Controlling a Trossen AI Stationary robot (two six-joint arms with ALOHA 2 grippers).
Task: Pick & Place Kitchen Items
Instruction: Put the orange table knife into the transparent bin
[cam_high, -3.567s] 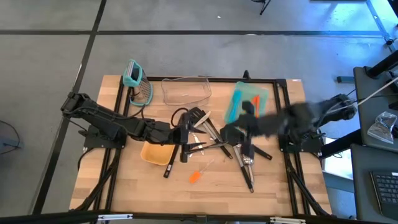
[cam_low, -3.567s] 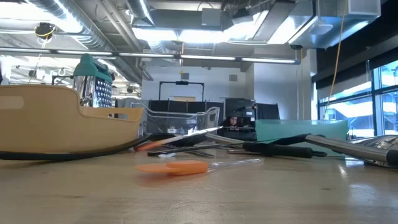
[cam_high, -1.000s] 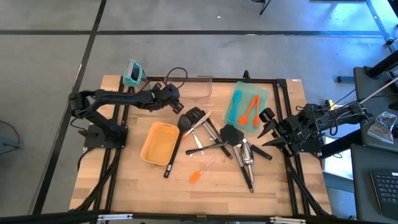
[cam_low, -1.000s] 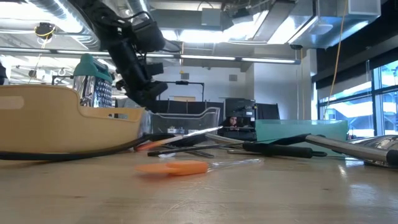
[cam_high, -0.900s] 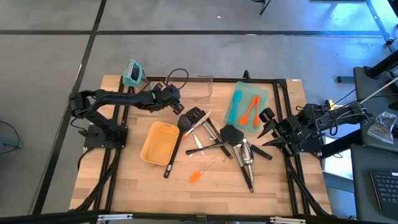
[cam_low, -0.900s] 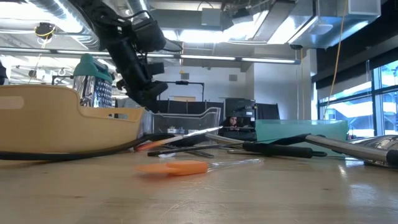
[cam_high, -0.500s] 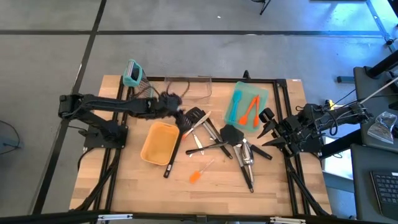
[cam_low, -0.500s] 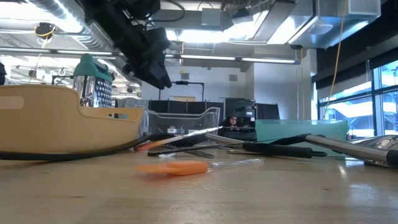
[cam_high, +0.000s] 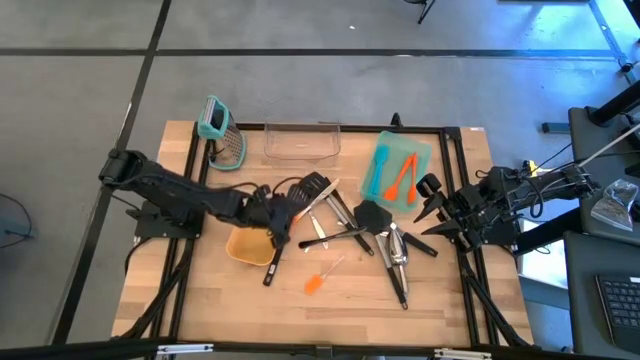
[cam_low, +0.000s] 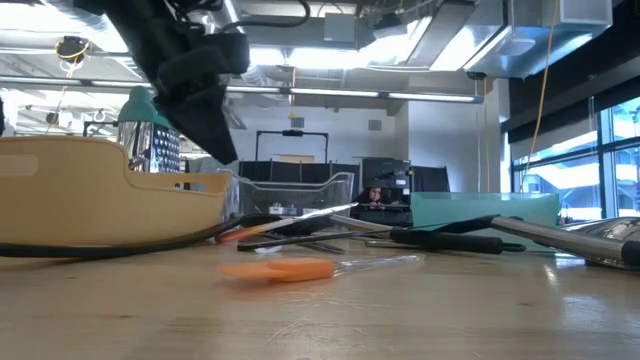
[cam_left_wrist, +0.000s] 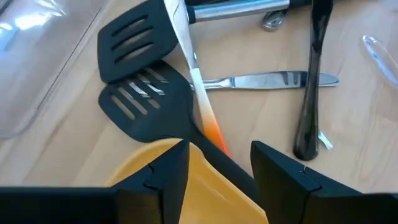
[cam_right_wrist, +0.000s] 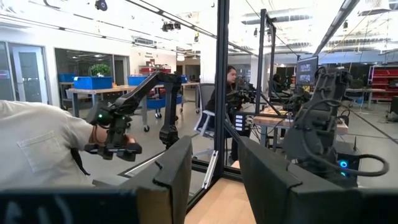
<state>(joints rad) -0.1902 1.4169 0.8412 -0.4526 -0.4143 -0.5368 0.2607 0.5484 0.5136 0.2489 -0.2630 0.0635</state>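
A pile of utensils lies mid-table: two black slotted turners (cam_left_wrist: 134, 37) (cam_left_wrist: 146, 106), a silver table knife (cam_left_wrist: 267, 79), a black handle (cam_left_wrist: 311, 81) and silver-handled pieces (cam_high: 395, 262). The lower turner's handle rests beside the rim of a yellow tray (cam_high: 245, 245). My left gripper (cam_high: 277, 215) hovers open and empty over that rim, with its fingers on either side of the turner's handle and an orange-tipped utensil (cam_left_wrist: 211, 134). My right gripper (cam_high: 430, 200) is open and empty at the table's right edge.
A teal tray (cam_high: 385, 150) holding orange utensils sits at the far right, and a clear container (cam_high: 300, 142) stands at the far edge. A teal-handled grater (cam_high: 218, 125) stands far left. An orange spatula (cam_high: 318, 280) lies alone near the front. A person in white shows in the right wrist view (cam_right_wrist: 43, 149).
My left gripper has left the clear container at the far edge. It has come toward the table's near edge and a little right, then down over the yellow tray's rim and the black turners. The utensils have not moved.
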